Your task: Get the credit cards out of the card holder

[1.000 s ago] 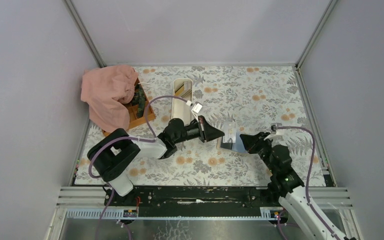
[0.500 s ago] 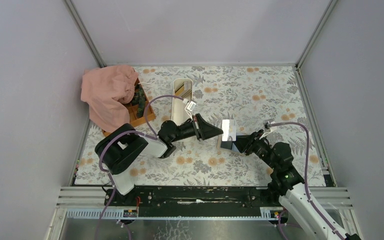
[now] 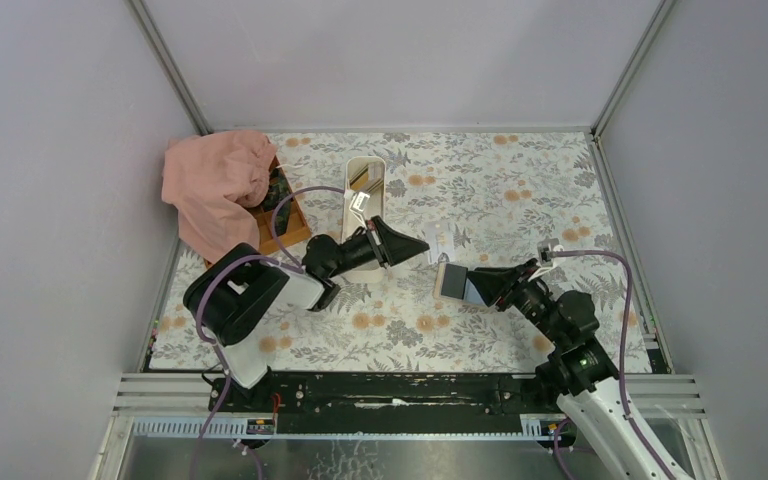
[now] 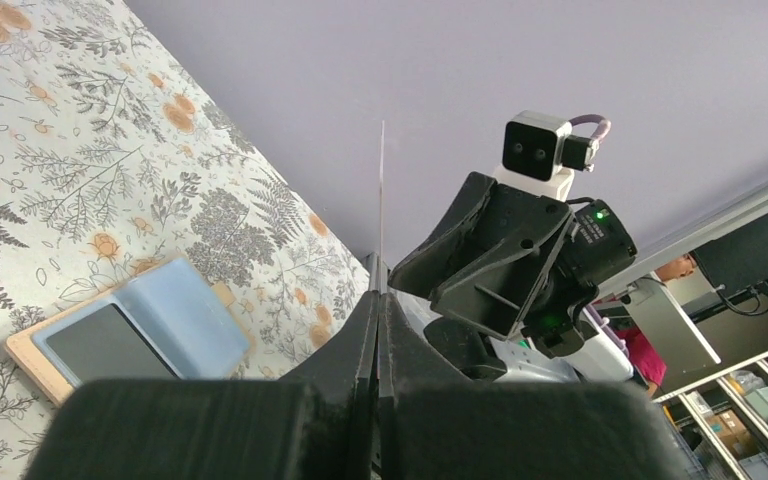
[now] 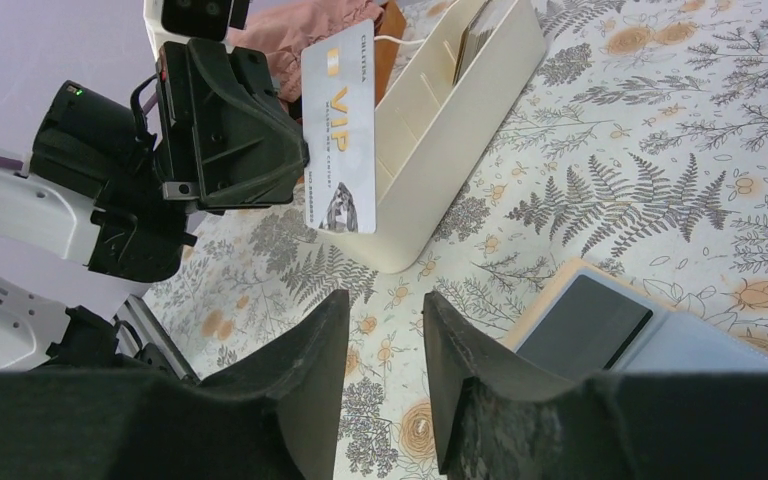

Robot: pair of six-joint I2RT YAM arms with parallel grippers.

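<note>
The card holder [image 3: 454, 280] lies open on the table, light blue inside with a tan edge, and a dark grey card [image 3: 451, 279] sits in it. My left gripper [image 3: 422, 246] is shut on a pale credit card [image 3: 443, 237] and holds it in the air, clear of the holder. The right wrist view shows that card [image 5: 340, 130] face on, marked VIP. In the left wrist view it is an edge-on line [image 4: 381, 200] above the holder [image 4: 185, 310]. My right gripper [image 3: 478, 284] is open and empty, and the holder [image 5: 600, 330] lies on the table well below its fingers.
A long white oval tray [image 3: 349, 190] stands just behind my left gripper, with something flat inside. A brown wooden box [image 3: 298, 226] under a pink cloth [image 3: 215, 185] sits at the back left. Grey walls enclose the floral table.
My left gripper has drawn the pale card out of the card holder and carried it left and back toward the white tray. The right gripper has risen above the holder and opened wider.
</note>
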